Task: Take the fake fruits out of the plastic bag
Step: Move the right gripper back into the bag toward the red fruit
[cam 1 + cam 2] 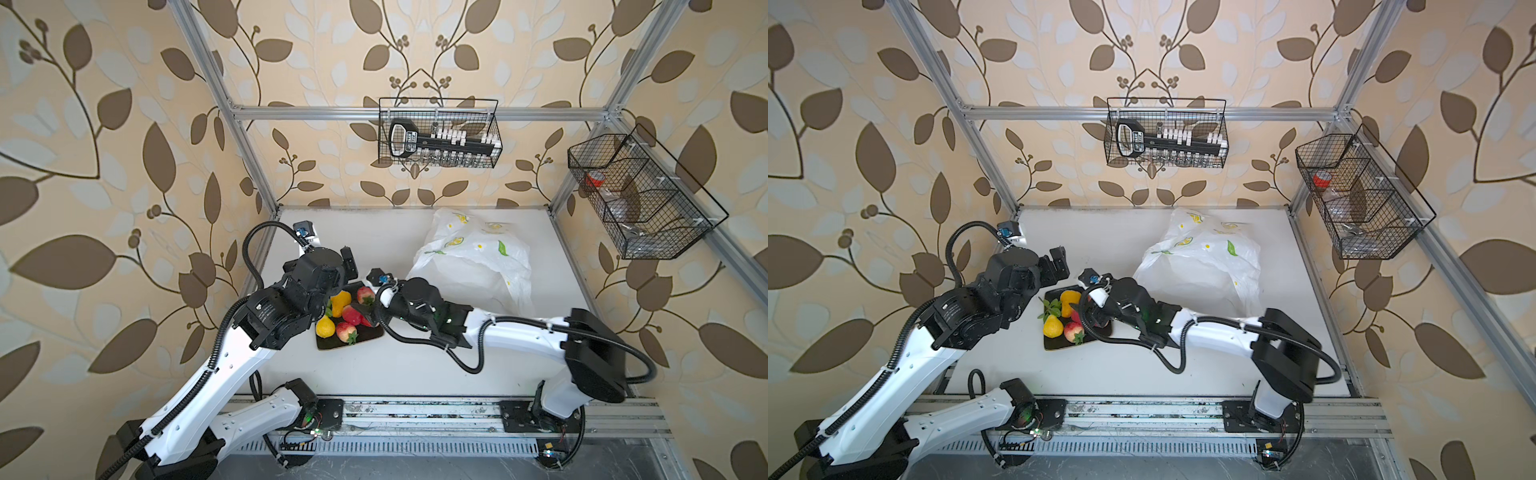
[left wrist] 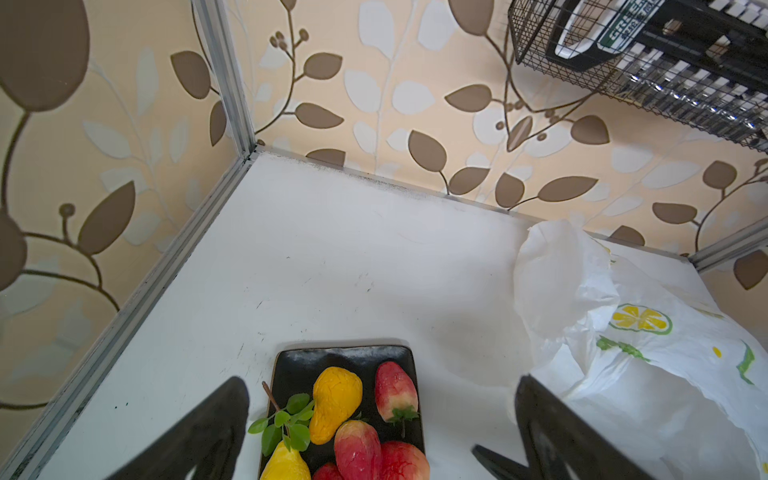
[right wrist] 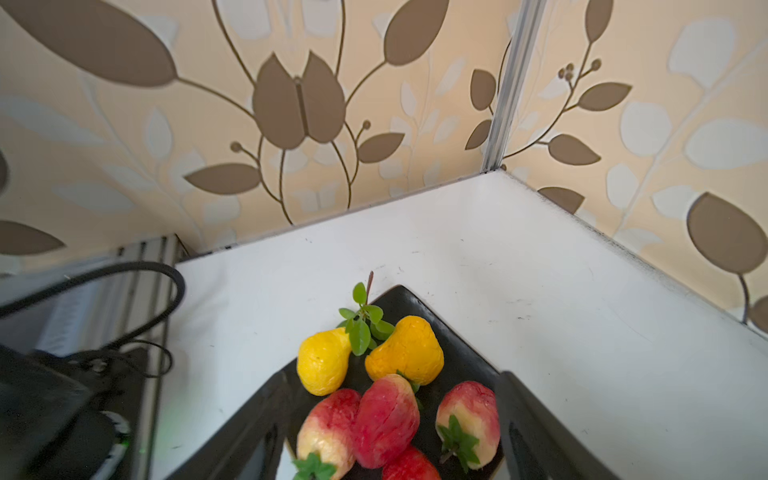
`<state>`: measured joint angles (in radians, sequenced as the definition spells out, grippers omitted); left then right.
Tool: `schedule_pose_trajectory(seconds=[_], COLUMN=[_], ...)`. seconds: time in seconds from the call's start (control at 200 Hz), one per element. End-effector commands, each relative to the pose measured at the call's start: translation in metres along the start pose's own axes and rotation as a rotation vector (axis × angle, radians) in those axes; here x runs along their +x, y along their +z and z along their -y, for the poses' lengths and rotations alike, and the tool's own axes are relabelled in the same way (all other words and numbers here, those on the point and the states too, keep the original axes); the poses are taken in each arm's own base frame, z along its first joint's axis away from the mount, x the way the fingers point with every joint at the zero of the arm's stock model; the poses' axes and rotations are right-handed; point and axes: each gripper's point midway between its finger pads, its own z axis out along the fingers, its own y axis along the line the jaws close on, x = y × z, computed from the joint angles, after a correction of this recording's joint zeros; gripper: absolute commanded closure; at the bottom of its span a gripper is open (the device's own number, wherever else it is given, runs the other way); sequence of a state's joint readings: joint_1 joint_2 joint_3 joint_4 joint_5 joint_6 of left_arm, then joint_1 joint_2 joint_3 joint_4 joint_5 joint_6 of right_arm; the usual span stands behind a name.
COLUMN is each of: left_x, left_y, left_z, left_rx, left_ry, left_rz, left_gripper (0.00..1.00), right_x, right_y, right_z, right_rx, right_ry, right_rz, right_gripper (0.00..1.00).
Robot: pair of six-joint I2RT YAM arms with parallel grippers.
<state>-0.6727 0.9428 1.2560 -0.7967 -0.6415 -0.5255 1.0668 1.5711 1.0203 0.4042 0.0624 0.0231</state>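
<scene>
Releasing looks done: right gripper (image 3: 394,374) and left gripper (image 2: 380,384) gape empty over fake fruits (image 3: 386,415) on the dark tray (image 2: 332,357), left of middle on the bench (image 1: 415,365); next, probe the plastic bag (image 1: 469,257) by the far right corner

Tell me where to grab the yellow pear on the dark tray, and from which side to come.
Grip the yellow pear across its wide belly, coming down from above. It seems to lie on its side at the edge of the dark tray, its neck toward the leafy twig; red fruits crowd its other end, so a sideways approach looks blocked.
</scene>
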Motion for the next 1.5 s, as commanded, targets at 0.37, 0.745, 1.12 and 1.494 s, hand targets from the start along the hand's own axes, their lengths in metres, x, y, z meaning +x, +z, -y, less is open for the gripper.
schedule_pose_trajectory(seconds=[0.37,0.745,1.12,1.494], left_x=[0.065,0.145,0.17,0.167], left_y=[0.021,0.096,0.147,0.129], left_z=[0.123,0.175,0.208,0.212], left_rx=[0.534,0.627,0.642,0.715], left_ry=[0.199,0.357,0.39,0.365], left_rz=[-0.313,-0.478,-0.495,-0.499], left_gripper=[0.01,0.01,0.42,0.92], right_x=[0.094,0.148,0.151,0.135], right_y=[-0.138,-0.165,-0.161,-0.143], right_z=[0.092,0.129,0.16,0.183], right_rx=[0.556,0.73,0.7,0.55], right_ry=[0.365,0.922,1.371,1.677], right_rz=[-0.27,-0.212,-0.054,0.206], right_gripper=[0.4,0.42,0.52,0.59])
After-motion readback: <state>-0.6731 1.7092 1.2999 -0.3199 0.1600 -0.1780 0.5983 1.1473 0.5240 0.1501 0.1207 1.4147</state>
